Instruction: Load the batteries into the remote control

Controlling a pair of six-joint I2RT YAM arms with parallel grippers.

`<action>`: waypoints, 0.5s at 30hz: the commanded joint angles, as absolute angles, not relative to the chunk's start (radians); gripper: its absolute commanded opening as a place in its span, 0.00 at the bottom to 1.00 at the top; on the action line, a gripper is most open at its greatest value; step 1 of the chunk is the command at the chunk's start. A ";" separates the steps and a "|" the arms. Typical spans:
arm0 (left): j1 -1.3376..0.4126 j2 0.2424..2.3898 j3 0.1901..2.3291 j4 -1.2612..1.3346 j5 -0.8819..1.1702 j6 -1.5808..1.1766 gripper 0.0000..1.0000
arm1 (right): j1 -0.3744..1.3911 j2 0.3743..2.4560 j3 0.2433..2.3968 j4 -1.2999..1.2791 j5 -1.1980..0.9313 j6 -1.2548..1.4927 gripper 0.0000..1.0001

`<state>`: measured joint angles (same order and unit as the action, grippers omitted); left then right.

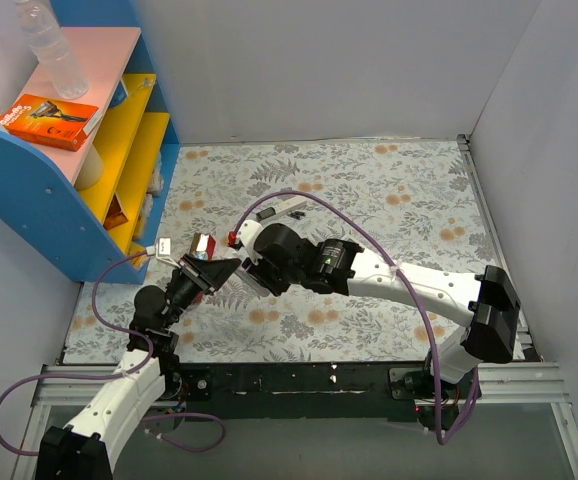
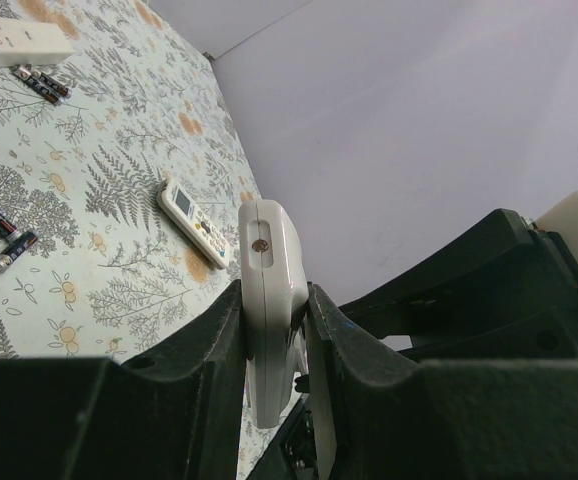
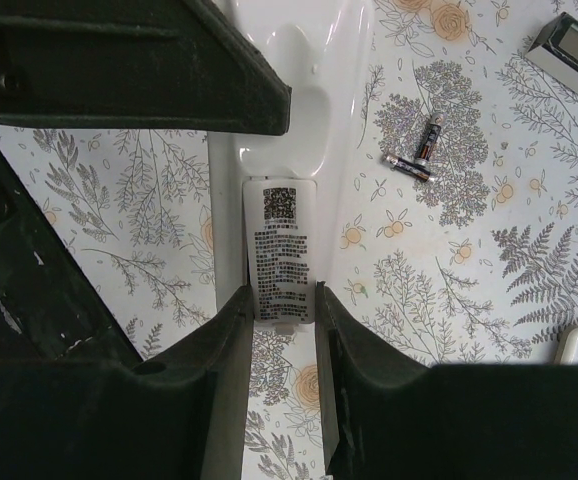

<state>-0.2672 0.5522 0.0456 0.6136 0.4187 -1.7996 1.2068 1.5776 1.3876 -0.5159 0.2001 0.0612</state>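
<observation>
The white remote control (image 2: 267, 262) stands edge-on between the jaws of my left gripper (image 2: 274, 292), which is shut on it above the mat. From the other side, its back shows a battery cover (image 3: 280, 235) with a printed label. My right gripper (image 3: 281, 295) is shut on that cover's lower end, one finger on each edge. In the top view the two grippers (image 1: 212, 268) (image 1: 244, 270) meet nose to nose and partly hide the remote. Two batteries (image 3: 419, 150) lie crossed on the mat, and another pair (image 2: 41, 82) lies further off.
A second white remote (image 2: 197, 222) lies on the floral mat (image 1: 389, 190), and a white bar with a black end (image 2: 14, 40) lies near the far batteries. That bar is a device with a display (image 3: 574, 45). The blue and yellow shelf (image 1: 119, 150) stands at the left.
</observation>
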 commanded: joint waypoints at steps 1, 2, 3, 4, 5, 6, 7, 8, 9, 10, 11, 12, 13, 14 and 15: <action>-0.272 0.554 -0.034 0.684 0.468 -1.824 0.00 | 1.209 1.589 1.447 -0.451 0.209 0.067 0.21; -0.272 0.555 -0.035 0.687 0.468 -1.824 0.00 | 1.209 1.592 1.453 -0.453 0.207 0.069 0.21; -0.272 0.555 -0.037 0.690 0.468 -1.824 0.00 | 1.209 1.594 1.459 -0.454 0.204 0.071 0.21; -0.272 0.555 -0.037 0.692 0.471 -1.822 0.00 | 1.209 1.601 1.468 -0.462 0.201 0.074 0.21; -0.272 0.555 -0.038 0.695 0.472 -1.821 0.00 | 1.209 1.606 1.477 -0.474 0.201 0.084 0.21; -0.273 0.555 -0.040 0.699 0.471 -1.816 0.00 | 1.209 1.612 1.503 -0.486 0.201 0.089 0.21; -0.273 0.552 -0.041 0.699 0.472 -1.816 0.00 | 1.209 1.627 1.515 -0.517 0.201 0.094 0.21; -0.273 0.549 -0.040 0.703 0.472 -1.815 0.00 | 1.209 1.637 1.531 -0.531 0.201 0.098 0.21; -0.273 0.545 -0.041 0.706 0.472 -1.812 0.00 | 1.209 1.643 1.549 -0.541 0.201 0.104 0.21; -0.273 0.538 -0.041 0.706 0.472 -1.812 0.00 | 1.209 1.652 1.557 -0.557 0.201 0.109 0.20; -0.275 0.534 -0.041 0.703 0.472 -1.810 0.00 | 1.209 1.654 1.560 -0.561 0.193 0.112 0.20; -0.275 0.531 -0.041 0.700 0.472 -1.803 0.00 | 1.209 1.654 1.565 -0.563 0.192 0.120 0.21; -0.275 0.528 -0.041 0.693 0.472 -1.801 0.00 | 1.207 1.655 1.568 -0.566 0.189 0.123 0.20; -0.275 0.523 -0.041 0.690 0.474 -1.799 0.00 | 1.207 1.654 1.571 -0.565 0.187 0.126 0.21; -0.276 0.522 -0.044 0.690 0.474 -1.798 0.00 | 1.209 1.651 1.572 -0.561 0.186 0.127 0.21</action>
